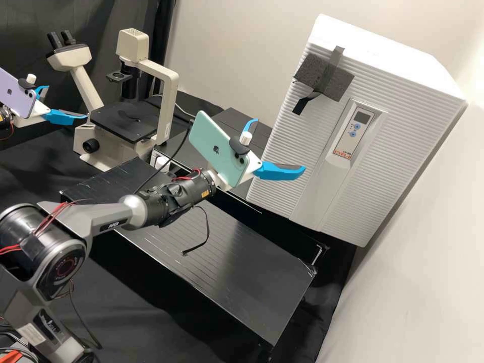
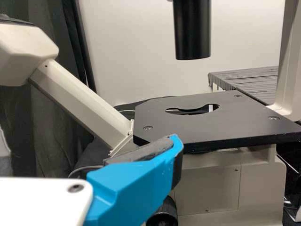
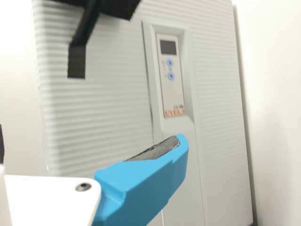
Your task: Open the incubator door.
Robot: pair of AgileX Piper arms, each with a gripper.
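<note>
You had the right gripper [image 1: 281,144] wide, fingers well apart, facing the incubator door [image 1: 287,138]. Door was shut, dark foam pad [image 1: 324,76] taped near its upper corner, high view's right side. Your left gripper [image 1: 66,102] was also wide, near the microscope [image 1: 166,88].

A pale wall [image 1: 227,45] stands behind the black bench where I am mounted, with another [image 1: 418,267] along the high view's right side. A black curtain [image 1: 106,17] hangs in folds at the far left. Black cloth [image 1: 151,317] lies below a low black table [image 1: 242,272], its lined top catching a soft sheen under even, bright light.
</note>
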